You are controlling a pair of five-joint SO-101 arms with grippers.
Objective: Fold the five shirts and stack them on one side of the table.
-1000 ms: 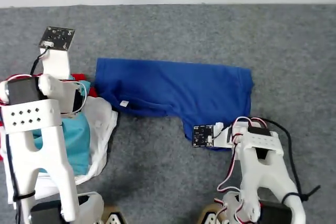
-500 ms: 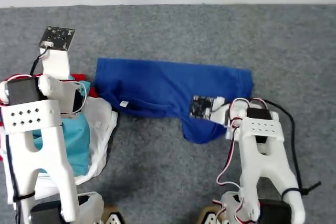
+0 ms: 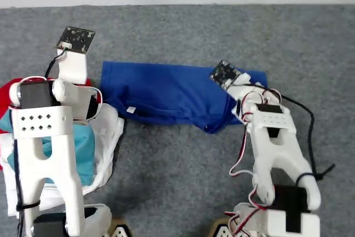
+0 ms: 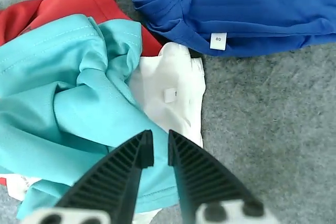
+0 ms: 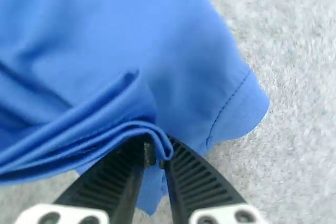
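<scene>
Right wrist view: pincer (image 5: 152,153) clamps blue shirt (image 5: 105,35) fold.

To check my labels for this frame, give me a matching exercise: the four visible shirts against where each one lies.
1 blue shirt
2 teal shirt
3 white shirt
4 red shirt

A peeks out at the pile's far end
B fold pinched in the right gripper
C crumpled on top of the pile
D under the teal one, reaching the pile's near end

Pairs: 1-B, 2-C, 3-D, 4-A
</scene>
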